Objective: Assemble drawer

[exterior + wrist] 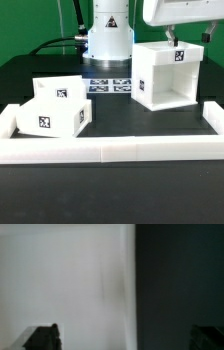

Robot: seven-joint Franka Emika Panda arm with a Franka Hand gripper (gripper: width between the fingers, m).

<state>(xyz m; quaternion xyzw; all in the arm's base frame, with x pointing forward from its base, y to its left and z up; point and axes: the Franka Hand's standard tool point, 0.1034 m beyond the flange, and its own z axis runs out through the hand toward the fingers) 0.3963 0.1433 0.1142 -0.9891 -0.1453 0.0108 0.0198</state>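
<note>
Here, boxy white casing (158,78), smooth, open-fronted.

No letters, numbers or brand marks legible in either view; only a black triangular warning sticker on the arm base and black-and-white square tags (181,55) show, 2 on the casing (160,88), 2 on the front tray (30,120) and 1 on the tray behind it (42,88), several on the marker board (110,86), patterns unreadable.

Smooth, matt white plastic throughout the drawer casing (165,80) and trays (70,115); printed black-and-white tags (181,56) on flat faces. Same matt white on border rail (110,152). Dull black, faintly sheened counter (120,200). Glossy white shell on arm base (108,35).
</note>
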